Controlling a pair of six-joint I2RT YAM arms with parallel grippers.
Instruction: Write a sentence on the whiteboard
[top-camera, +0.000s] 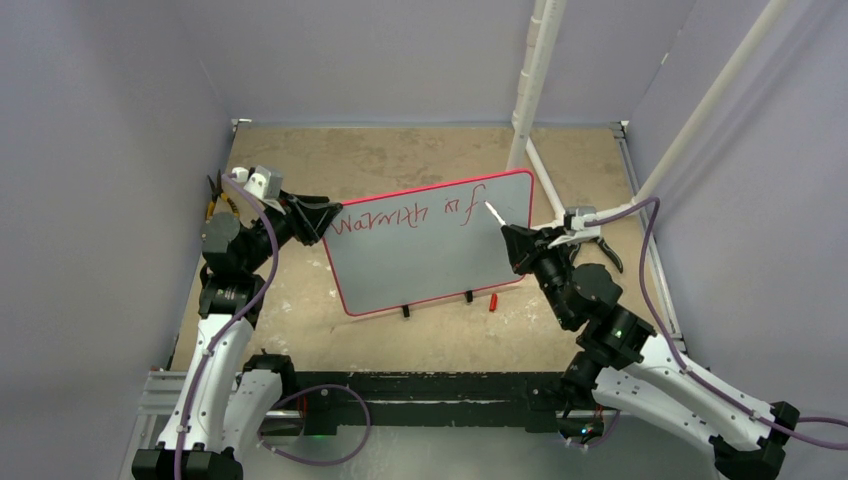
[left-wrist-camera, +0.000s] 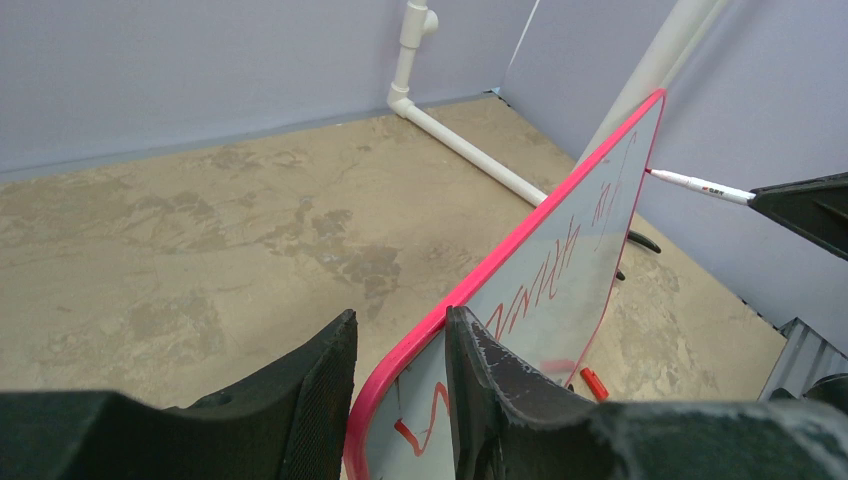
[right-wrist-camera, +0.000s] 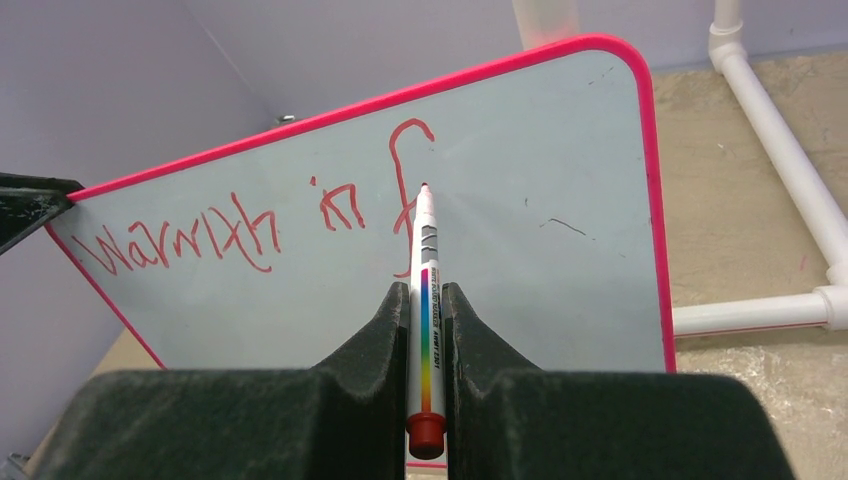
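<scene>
- The whiteboard (top-camera: 430, 262) stands upright on the bench (top-camera: 400, 150); its red sentence (right-wrist-camera: 180, 240) reads "Warmth in f".
- The right pincer (right-wrist-camera: 425, 300) is clenched on a marker (right-wrist-camera: 424, 255), tip at the "f".
- The left pincer (left-wrist-camera: 400, 335) grasps the whiteboard's left edge.

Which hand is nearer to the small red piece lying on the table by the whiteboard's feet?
Right. The right hand holds the marker at the whiteboard's right end, near the red piece; the left hand clamps the opposite edge.
</scene>
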